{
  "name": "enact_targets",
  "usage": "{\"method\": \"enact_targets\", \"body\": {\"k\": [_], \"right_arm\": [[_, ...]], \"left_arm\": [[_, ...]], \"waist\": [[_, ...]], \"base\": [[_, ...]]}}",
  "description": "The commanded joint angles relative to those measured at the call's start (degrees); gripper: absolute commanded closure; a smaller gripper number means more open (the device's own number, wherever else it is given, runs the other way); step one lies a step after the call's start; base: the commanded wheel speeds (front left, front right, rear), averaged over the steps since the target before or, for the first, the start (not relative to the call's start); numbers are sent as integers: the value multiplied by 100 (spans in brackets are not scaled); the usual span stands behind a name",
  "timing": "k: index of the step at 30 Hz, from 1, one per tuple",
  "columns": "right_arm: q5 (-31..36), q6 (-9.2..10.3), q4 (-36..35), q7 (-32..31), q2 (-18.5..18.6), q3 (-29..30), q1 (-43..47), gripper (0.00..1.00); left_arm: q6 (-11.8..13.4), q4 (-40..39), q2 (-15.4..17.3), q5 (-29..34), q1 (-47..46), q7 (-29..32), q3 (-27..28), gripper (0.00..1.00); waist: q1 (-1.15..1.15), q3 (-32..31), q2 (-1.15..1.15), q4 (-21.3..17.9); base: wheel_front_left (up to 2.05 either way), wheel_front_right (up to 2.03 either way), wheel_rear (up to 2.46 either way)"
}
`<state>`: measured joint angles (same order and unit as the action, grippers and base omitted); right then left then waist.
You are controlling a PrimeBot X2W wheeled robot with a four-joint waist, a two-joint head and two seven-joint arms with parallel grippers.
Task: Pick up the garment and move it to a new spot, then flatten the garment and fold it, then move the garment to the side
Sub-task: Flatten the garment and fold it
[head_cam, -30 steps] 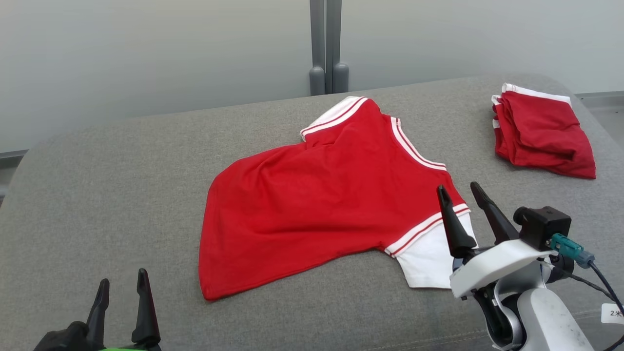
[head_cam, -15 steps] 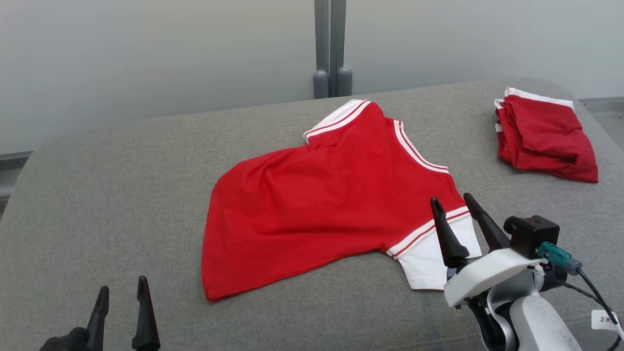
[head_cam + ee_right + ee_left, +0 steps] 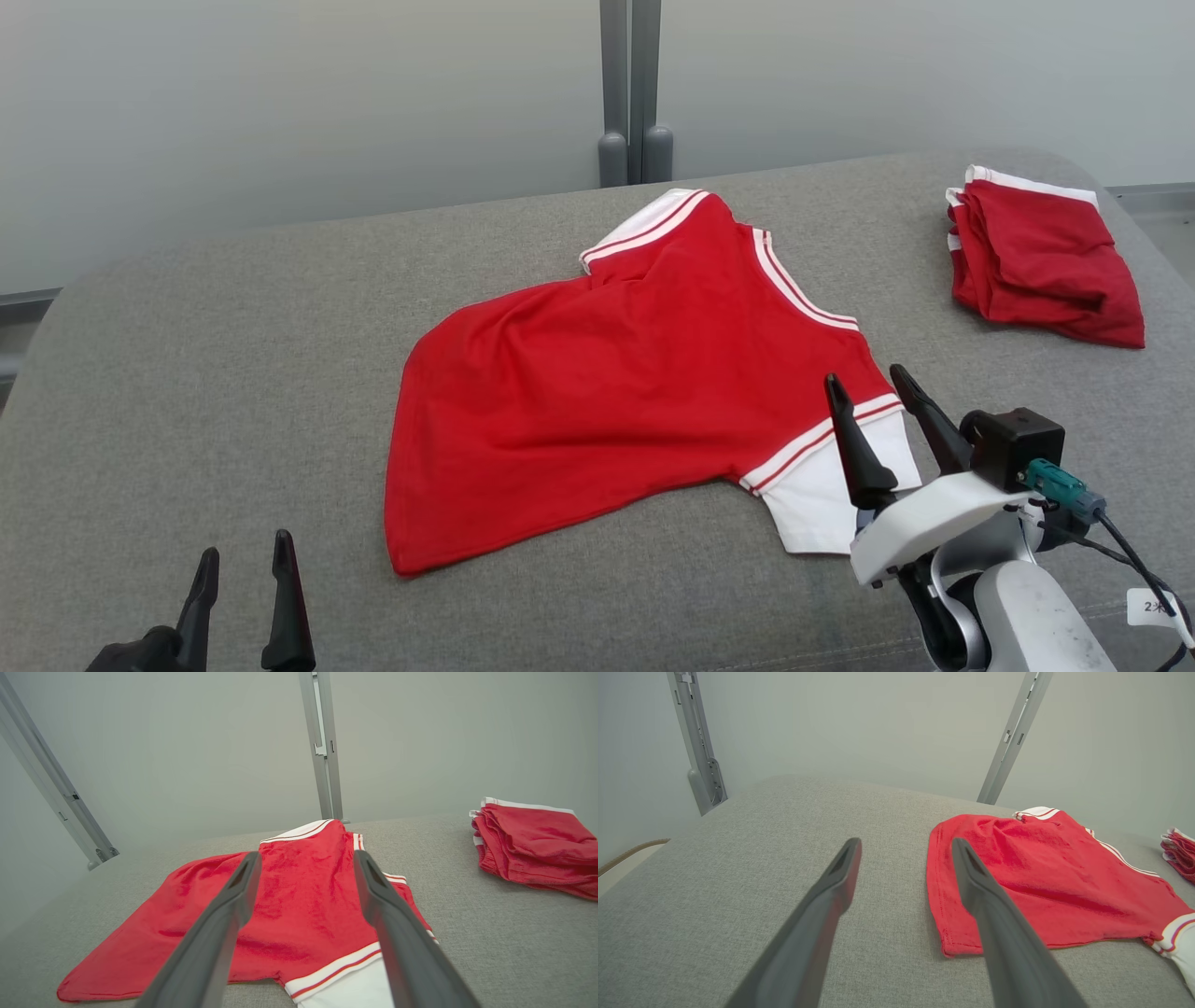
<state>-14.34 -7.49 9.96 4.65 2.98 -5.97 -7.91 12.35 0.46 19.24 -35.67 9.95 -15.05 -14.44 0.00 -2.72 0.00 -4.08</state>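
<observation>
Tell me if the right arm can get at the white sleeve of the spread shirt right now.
Probably yes: the right gripper stands open close to the white sleeve, and nothing lies between them.

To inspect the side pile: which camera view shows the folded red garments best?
The head view: the folded red garments lie whole at the far right of the grey cushion. The right wrist view shows them larger, but its right edge cuts them. The left wrist view catches a corner at its edge.
</observation>
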Motion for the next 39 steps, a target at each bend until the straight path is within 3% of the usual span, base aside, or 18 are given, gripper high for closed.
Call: {"method": "enact_targets", "body": {"k": [1,30,39], "right_arm": [[52,0,24,40,7,21,-54,0],[299,0,329,113,-3,126,-137,0],[125,0,696,-168,1,573,49,0]], "left_arm": [[-7,6,25,49,-76,-16,7,0],[6,-40,10,89,-208,-16,-130,0],[1,-9,-24,83,-241,-11,-179,0]], "waist": [[0,3,0,4],[0,63,0,16],[0,263,0,2]], "base": [[0,0,0],[0,0,0],[0,0,0]]}}
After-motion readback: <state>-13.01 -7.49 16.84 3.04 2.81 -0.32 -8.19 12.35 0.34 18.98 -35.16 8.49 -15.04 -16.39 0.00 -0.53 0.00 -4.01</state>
